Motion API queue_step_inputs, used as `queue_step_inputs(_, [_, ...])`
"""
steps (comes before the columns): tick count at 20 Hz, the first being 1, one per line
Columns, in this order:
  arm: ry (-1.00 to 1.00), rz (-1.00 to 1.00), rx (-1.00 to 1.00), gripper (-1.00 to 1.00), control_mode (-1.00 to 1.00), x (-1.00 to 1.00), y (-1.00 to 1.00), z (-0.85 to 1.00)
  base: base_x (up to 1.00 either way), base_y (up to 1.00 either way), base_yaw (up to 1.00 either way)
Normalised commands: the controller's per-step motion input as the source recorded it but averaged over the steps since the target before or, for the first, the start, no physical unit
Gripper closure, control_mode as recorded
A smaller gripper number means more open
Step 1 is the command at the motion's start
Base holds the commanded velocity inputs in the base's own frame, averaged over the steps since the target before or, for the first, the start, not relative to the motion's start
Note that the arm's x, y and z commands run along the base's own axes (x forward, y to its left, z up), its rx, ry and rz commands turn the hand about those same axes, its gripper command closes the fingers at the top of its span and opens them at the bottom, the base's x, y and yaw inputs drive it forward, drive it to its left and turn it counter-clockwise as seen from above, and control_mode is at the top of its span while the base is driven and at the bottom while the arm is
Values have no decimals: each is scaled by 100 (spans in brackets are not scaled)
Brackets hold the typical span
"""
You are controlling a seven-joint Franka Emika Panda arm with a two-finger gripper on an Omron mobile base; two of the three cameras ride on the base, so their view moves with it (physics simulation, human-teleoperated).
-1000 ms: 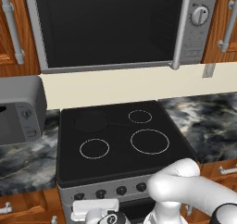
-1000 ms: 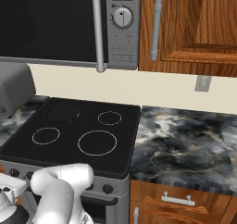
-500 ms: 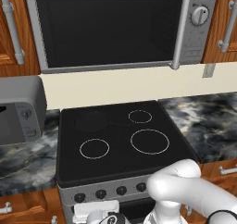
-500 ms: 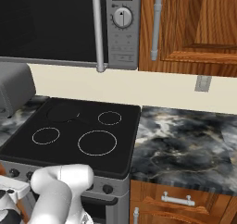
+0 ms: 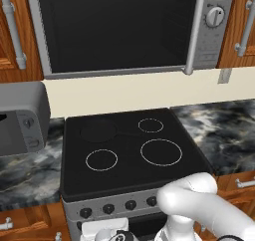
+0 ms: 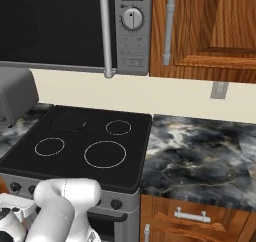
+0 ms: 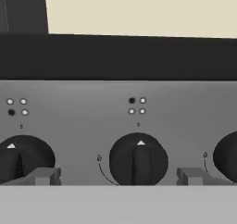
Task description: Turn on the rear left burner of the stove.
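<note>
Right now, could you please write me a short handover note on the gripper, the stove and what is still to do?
Gripper: open, fingers either side of the middle knob on the stove front panel, not yet closed on it.
That knob's pointer stands straight up; the four-dot mark above it has the upper left dot dark, which probably stands for the rear left burner.
The rear left burner is under a dark pan, not lit.
A second knob sits to the left in the hand view, also unturned.
Done: hand lined up at the knob.
Left: close on the knob, turn it.
</note>
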Motion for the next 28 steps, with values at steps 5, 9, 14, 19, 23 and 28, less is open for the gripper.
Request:
queue_step_inputs(5, [0,0,0,-100,-100,10,-8,-14,0,0,0])
queue_step_inputs(9, [0,0,0,-100,-100,18,-1,-11,0,0,0])
queue_step_inputs(14, [0,0,0,-100,-100,32,0,-12,0,0,0])
queue_step_inputs(19, [0,0,0,-100,-100,28,0,-25,0,0,0])
queue_step_inputs(23, [0,0,0,-100,-100,15,0,-17,0,0,0])
queue_step_inputs(28, [1,0,0,100,-100,2,-2,0,0,0,0])
